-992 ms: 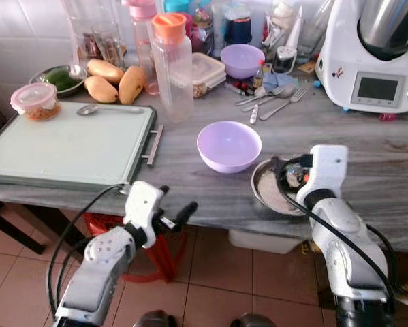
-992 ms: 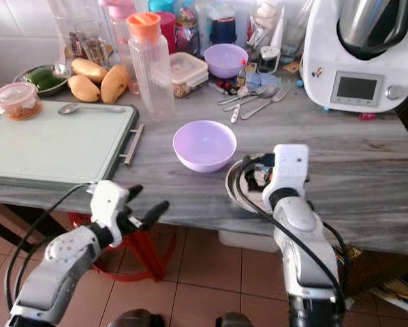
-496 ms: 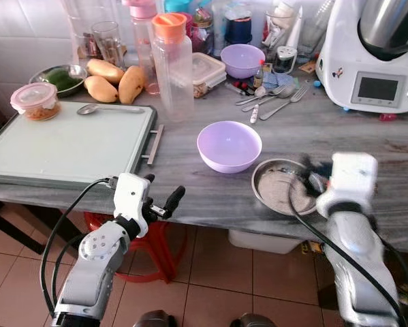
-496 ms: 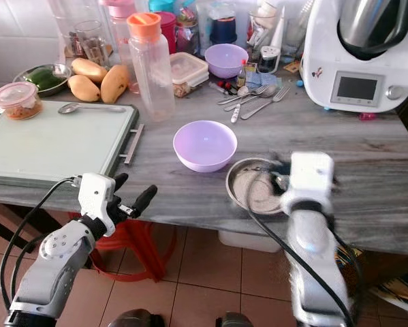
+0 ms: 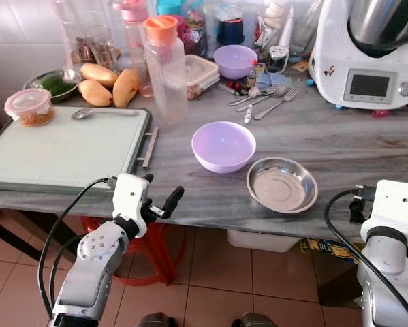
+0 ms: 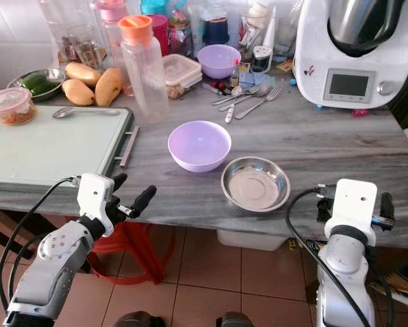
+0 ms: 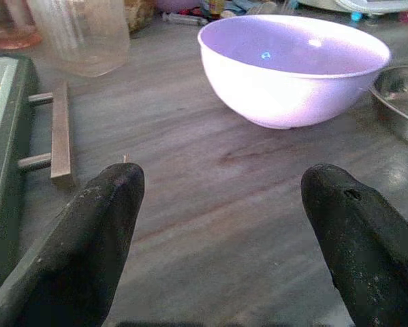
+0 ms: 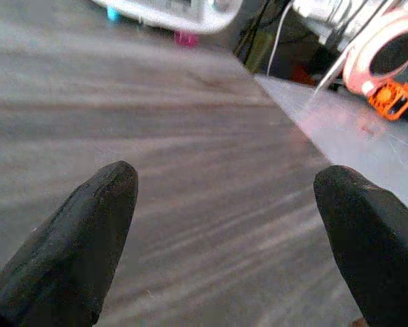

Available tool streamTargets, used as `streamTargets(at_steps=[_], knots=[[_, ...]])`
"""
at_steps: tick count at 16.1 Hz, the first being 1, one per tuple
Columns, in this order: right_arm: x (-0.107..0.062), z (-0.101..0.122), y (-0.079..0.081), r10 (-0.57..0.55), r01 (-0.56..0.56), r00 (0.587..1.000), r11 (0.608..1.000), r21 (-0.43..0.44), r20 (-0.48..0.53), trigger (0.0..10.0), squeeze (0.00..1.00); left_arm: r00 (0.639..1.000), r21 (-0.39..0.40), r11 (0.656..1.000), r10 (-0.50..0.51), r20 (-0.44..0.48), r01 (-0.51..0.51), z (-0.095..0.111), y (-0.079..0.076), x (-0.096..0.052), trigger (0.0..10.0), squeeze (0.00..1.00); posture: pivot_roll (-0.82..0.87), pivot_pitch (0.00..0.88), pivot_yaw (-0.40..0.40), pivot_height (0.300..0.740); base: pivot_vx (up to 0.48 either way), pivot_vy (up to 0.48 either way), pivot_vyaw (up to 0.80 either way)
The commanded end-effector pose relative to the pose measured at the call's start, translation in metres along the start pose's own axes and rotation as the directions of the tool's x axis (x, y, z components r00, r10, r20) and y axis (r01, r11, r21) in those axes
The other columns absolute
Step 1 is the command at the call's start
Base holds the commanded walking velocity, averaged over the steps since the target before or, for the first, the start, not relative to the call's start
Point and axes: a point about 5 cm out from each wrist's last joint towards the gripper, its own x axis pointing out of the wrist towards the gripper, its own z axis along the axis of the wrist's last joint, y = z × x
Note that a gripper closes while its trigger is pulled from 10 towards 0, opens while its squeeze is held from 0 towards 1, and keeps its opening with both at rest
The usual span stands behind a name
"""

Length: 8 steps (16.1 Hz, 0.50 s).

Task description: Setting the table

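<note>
A steel dish (image 5: 283, 184) sits just right of centre on the grey counter (image 5: 340, 139), close beside a lilac bowl (image 5: 223, 145) (the two near but apart). Lower right, the right gripper (image 8: 224, 231) hangs at the counter's front edge, fingers spread wide, holding nothing. Lower left, the left gripper (image 7: 227, 225) points at the bowl from the counter edge, likewise wide open and empty.

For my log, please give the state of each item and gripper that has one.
Near purple bowl: upright, empty.
Metal dish: upright, empty, beside that bowl.
Orange-capped bottle: upright, capped.
Left gripper: open, holding nothing.
Right gripper: open, holding nothing.
</note>
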Motion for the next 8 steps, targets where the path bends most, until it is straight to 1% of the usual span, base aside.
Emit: streamTargets(at_steps=[1, 4, 5, 8], knots=[[0.003, -0.006, 0.0, -0.007, 0.007, 0.999, 1.0, 0.011, -0.049, 10.0, 0.0, 1.0, 0.017, 1.0, 0.006, -0.003, -0.006, 0.003, 0.002, -0.004, 10.0, 0.0, -0.05, 0.0, 0.061, 0.74, 0.0, 0.0, 0.0], [0.006, -0.015, 0.009, 0.068, -0.063, 0.993, 0.997, 0.054, -0.1, 10.0, 0.0, 1.0, 0.003, 1.0, 0.011, 0.019, -0.011, 0.007, 0.007, -0.013, 10.0, 0.0, -0.03, 0.0, 0.066, 0.74, 0.0, 0.0, 0.0], [0.008, -0.016, 0.011, 0.085, -0.078, 0.991, 0.995, 0.068, -0.1, 10.0, 0.0, 1.0, 0.007, 1.0, 0.011, 0.014, -0.011, 0.007, 0.008, -0.015, 10.0, 0.0, -0.03, 0.0, 0.066, 0.74, 0.0, 0.0, 0.0], [0.015, -0.018, 0.015, 0.117, -0.11, 0.986, 0.992, 0.064, -0.119, 10.0, 0.0, 1.0, 0.018, 1.0, 0.013, 0.0, -0.013, 0.007, 0.011, -0.019, 10.0, 0.0, -0.02, 0.0, 0.069, 0.74, 0.0, 0.0, 0.0]])
